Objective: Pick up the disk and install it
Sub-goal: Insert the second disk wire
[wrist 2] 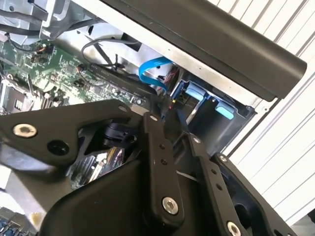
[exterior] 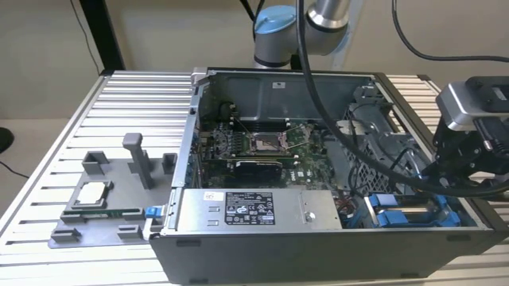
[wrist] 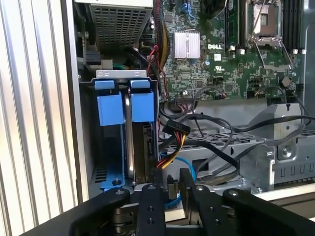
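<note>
The black two-fingered tool (wrist: 170,189) is hovering above the drive bay at the corner of the open black computer case (exterior: 318,250), fingers slightly parted and gripping nothing. The silver-grey disk in its bright blue plastic bracket (wrist: 132,105) is sitting upright in that bay, beside the green motherboard (wrist: 231,59).

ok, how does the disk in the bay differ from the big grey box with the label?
The disk stands on edge in its bay, blue-framed; the grey box lies flat, black label up, no blue frame. The box looks much bigger. Both sit inside the computer case.
</note>
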Controlling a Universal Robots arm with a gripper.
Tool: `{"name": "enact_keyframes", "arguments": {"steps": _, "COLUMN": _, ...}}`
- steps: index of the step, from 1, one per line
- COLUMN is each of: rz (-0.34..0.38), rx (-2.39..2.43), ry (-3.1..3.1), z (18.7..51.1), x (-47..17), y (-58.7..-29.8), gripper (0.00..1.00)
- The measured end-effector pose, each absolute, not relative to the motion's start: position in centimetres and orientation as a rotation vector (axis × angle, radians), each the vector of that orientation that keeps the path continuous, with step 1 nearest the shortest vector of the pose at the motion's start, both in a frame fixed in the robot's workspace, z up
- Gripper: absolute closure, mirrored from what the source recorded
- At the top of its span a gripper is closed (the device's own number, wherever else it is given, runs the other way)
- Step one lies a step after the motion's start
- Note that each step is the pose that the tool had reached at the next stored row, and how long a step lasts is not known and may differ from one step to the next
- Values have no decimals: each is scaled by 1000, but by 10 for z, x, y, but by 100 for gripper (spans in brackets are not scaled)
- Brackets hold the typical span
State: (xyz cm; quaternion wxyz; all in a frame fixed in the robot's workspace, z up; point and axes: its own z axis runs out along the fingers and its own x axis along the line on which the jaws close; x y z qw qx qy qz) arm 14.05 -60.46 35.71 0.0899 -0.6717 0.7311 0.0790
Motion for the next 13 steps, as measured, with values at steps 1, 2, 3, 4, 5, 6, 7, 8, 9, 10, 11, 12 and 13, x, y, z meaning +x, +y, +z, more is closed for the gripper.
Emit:
{"name": "enact_keyframes", "arguments": {"steps": 1, "rz": 235, "rx": -1997, "ry": 2174, "z": 357, "x": 140, "y": -605, "gripper": 100}}
{"name": "enact_keyframes", "arguments": {"steps": 2, "rz": 235, "rx": -1996, "ry": 2174, "z": 357, "x": 140, "y": -605, "gripper": 100}}
{"name": "enact_keyframes", "arguments": {"steps": 3, "rz": 236, "rx": -1996, "ry": 2174, "z": 357, "x": 140, "y": -605, "gripper": 100}}
{"name": "enact_keyframes", "arguments": {"steps": 4, "rz": 237, "rx": -1995, "ry": 2174, "z": 357, "x": 140, "y": -605, "gripper": 100}}
{"name": "enact_keyframes", "arguments": {"steps": 5, "rz": 239, "rx": -1994, "ry": 2173, "z": 358, "x": 139, "y": -605, "gripper": 100}}
{"name": "enact_keyframes", "arguments": {"steps": 6, "rz": 242, "rx": -1992, "ry": 2172, "z": 359, "x": 138, "y": -605, "gripper": 100}}
{"name": "enact_keyframes", "arguments": {"steps": 7, "rz": 245, "rx": -1990, "ry": 2170, "z": 361, "x": 136, "y": -606, "gripper": 100}}
{"name": "enact_keyframes", "arguments": {"steps": 8, "rz": 248, "rx": -1989, "ry": 2168, "z": 362, "x": 133, "y": -606, "gripper": 100}}
{"name": "enact_keyframes", "arguments": {"steps": 9, "rz": 250, "rx": -1988, "ry": 2168, "z": 363, "x": 130, "y": -607, "gripper": 100}}
{"name": "enact_keyframes", "arguments": {"steps": 10, "rz": 250, "rx": -1988, "ry": 2168, "z": 363, "x": 125, "y": -608, "gripper": 100}}
{"name": "enact_keyframes", "arguments": {"steps": 11, "rz": 250, "rx": -1988, "ry": 2168, "z": 363, "x": 121, "y": -609, "gripper": 100}}
{"name": "enact_keyframes", "arguments": {"steps": 12, "rz": 250, "rx": -1988, "ry": 2168, "z": 363, "x": 116, "y": -610, "gripper": 100}}
{"name": "enact_keyframes", "arguments": {"steps": 13, "rz": 250, "rx": -1988, "ry": 2167, "z": 363, "x": 112, "y": -611, "gripper": 100}}
